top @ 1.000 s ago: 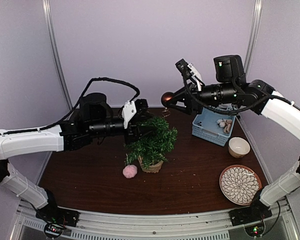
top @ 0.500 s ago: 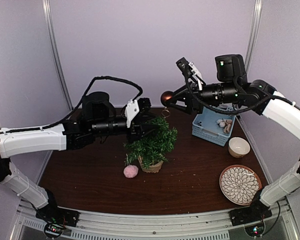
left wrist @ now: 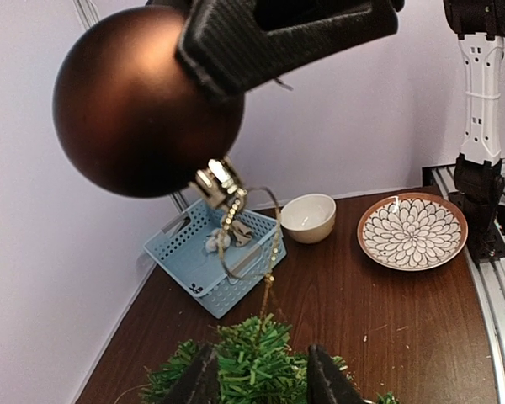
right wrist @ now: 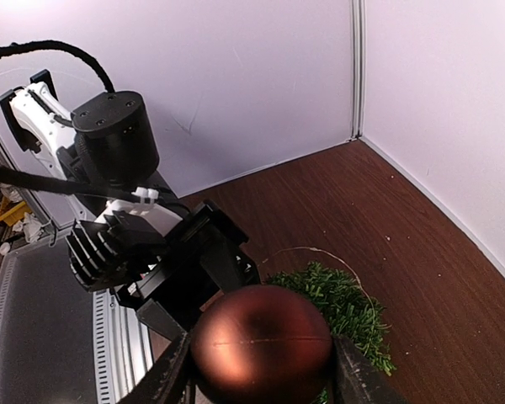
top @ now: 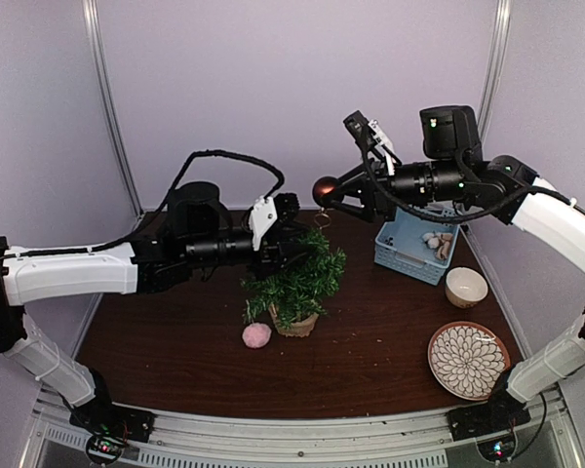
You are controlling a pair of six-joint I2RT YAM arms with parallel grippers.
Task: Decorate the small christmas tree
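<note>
Over the last second the left gripper (left wrist: 261,380) had pushed further along the crown of the small christmas tree (top: 294,278), and its jaws had drawn a little closer. They now stood apart on either side of the topmost sprig. Whether they actually pressed the needles could not be told. The right gripper (right wrist: 261,374) had hardly shifted. It was clamped on a matte brown bauble (left wrist: 147,101), held in the air above and just behind the tree. The bauble's gold loop (left wrist: 252,240) dangled toward the sprig between the left fingers. The tree stood upright in its tan pot at mid-table, with a pink pom-pom (top: 256,334) lying just beside the pot on the dark table (top: 175,341). Judging by this, the left arm was setting up to steady the tip or catch the loop. The bauble was not yet hung, so the hanging itself was still to come. The thin loop looked easy to miss or snag on the needles. At the right side sat a blue basket (top: 414,246), a white bowl (top: 465,287) and a patterned plate (top: 468,359), well apart from the tree. No brand or writing could be read. The basket's near wall carried a small dark mark too small to make out, and the arms showed no legible label.
</note>
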